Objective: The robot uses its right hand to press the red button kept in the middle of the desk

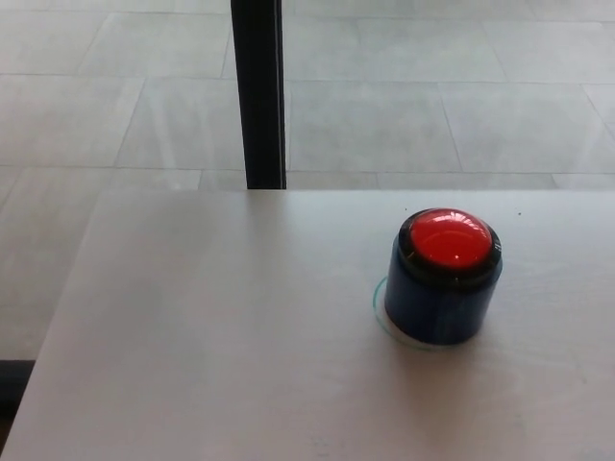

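The red button (pixel 449 239) is a glossy dome set in a black ring on top of a dark blue cylinder (pixel 440 300). It stands upright on the pale wooden desk (pixel 211 336), right of the middle, inside a thin green circle marked on the surface. Nothing touches it. Neither of my hands nor any part of my arms shows in the head view.
A black vertical post (pixel 258 91) rises behind the desk's far edge, left of the button. Beyond it lies a grey tiled floor (pixel 423 86). The desk's left edge runs diagonally at picture left.
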